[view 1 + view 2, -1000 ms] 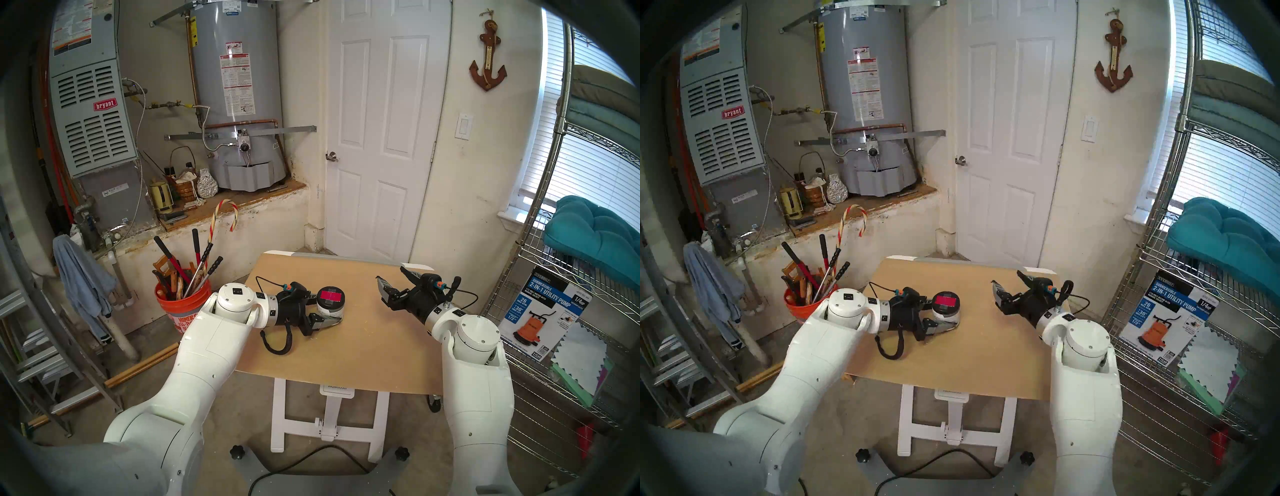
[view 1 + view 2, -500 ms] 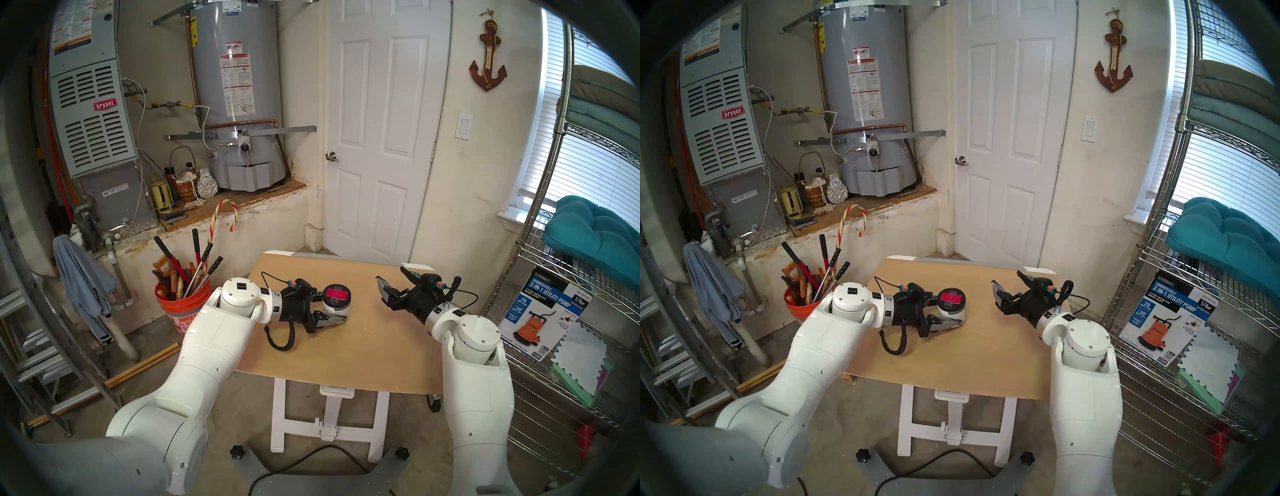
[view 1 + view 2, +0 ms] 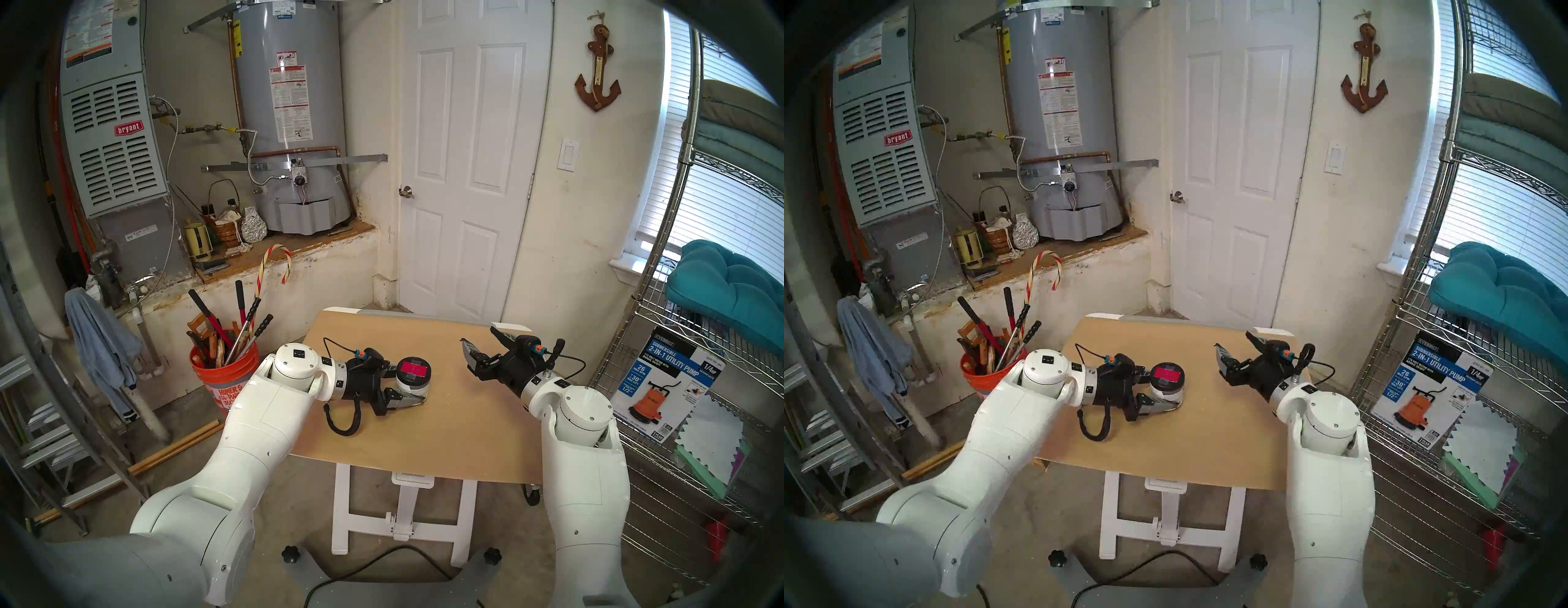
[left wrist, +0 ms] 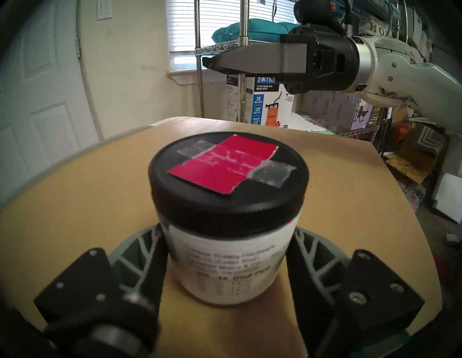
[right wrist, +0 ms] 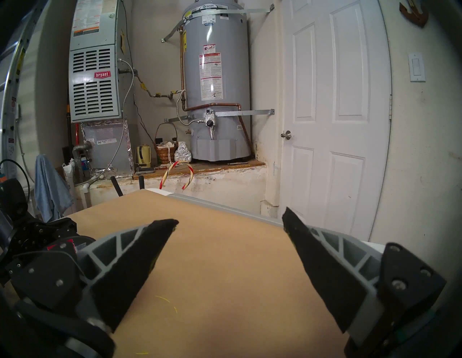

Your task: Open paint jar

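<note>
Paint jar (image 3: 413,379) stands upright on the table (image 3: 445,424), lid (image 4: 228,175) still on, pinched at its white body by the left gripper (image 4: 228,262). Only the left wrist view shows its printed label and both fingers (image 4: 140,252) touching. The right gripper (image 5: 230,222) hovers spread, well apart.

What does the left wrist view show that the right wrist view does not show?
Only the left wrist view shows the paint jar up close, its black lid on, with the left hand's fingers pressed against its white sides. It also shows the window.

Only the right wrist view shows the right hand open and empty, and the water heater.

Both show the brown table and the white door.
</note>
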`<move>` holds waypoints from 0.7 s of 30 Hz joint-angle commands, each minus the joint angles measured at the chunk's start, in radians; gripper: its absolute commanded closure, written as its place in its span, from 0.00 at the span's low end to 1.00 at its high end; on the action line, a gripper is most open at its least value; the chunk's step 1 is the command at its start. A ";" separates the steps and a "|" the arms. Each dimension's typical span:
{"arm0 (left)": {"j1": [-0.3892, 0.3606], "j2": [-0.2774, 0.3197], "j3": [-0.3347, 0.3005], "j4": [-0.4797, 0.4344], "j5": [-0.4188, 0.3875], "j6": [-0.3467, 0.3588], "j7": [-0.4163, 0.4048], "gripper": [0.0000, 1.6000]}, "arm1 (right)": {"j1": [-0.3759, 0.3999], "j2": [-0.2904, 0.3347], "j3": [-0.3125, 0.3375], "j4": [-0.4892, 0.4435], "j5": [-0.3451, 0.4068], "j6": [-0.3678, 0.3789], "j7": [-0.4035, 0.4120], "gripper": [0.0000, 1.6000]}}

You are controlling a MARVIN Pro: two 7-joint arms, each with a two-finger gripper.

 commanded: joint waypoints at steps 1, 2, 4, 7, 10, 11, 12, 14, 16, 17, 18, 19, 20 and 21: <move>-0.034 -0.002 -0.002 0.007 0.001 -0.002 -0.001 1.00 | 0.011 0.000 -0.001 -0.023 0.002 -0.002 0.000 0.00; -0.033 -0.002 -0.002 0.006 0.001 -0.002 -0.003 1.00 | 0.011 0.000 -0.001 -0.023 0.002 -0.002 0.000 0.00; -0.032 -0.001 -0.003 0.004 0.001 -0.003 -0.006 1.00 | 0.011 0.000 -0.001 -0.023 0.002 -0.002 0.000 0.00; -0.030 -0.001 -0.003 0.001 0.000 -0.002 -0.009 1.00 | 0.011 0.000 -0.001 -0.023 0.002 -0.002 0.000 0.00; -0.029 -0.001 -0.003 -0.001 0.000 -0.001 -0.013 1.00 | 0.011 0.000 -0.001 -0.023 0.002 -0.002 0.000 0.00; -0.029 -0.001 -0.003 -0.002 0.000 -0.001 -0.014 1.00 | 0.014 0.001 0.001 -0.019 0.013 0.004 0.012 0.00; -0.029 -0.001 -0.004 -0.002 0.000 -0.001 -0.015 1.00 | 0.014 0.005 0.001 -0.018 0.016 0.007 0.020 0.00; -0.027 -0.001 -0.004 -0.005 0.001 0.000 -0.015 1.00 | 0.008 0.008 -0.003 -0.027 0.011 0.006 0.024 0.00; -0.027 -0.001 -0.005 -0.005 0.001 0.000 -0.016 1.00 | 0.005 0.023 -0.007 -0.034 0.023 0.014 0.065 0.00; -0.026 -0.001 -0.005 -0.006 0.001 0.000 -0.016 1.00 | 0.003 0.030 -0.010 -0.038 0.027 0.016 0.082 0.00; -0.026 -0.001 -0.005 -0.006 0.002 0.000 -0.016 1.00 | 0.002 0.035 -0.013 -0.041 0.027 0.017 0.096 0.00; -0.026 -0.002 -0.006 -0.006 0.002 0.000 -0.016 1.00 | 0.002 0.043 -0.016 -0.041 0.031 0.019 0.115 0.00; -0.025 -0.002 -0.006 -0.006 0.002 0.000 -0.016 1.00 | 0.002 0.048 -0.017 -0.039 0.036 0.019 0.131 0.00; -0.025 -0.002 -0.006 -0.005 0.003 0.000 -0.016 1.00 | 0.002 0.058 -0.019 -0.040 0.045 0.027 0.158 0.00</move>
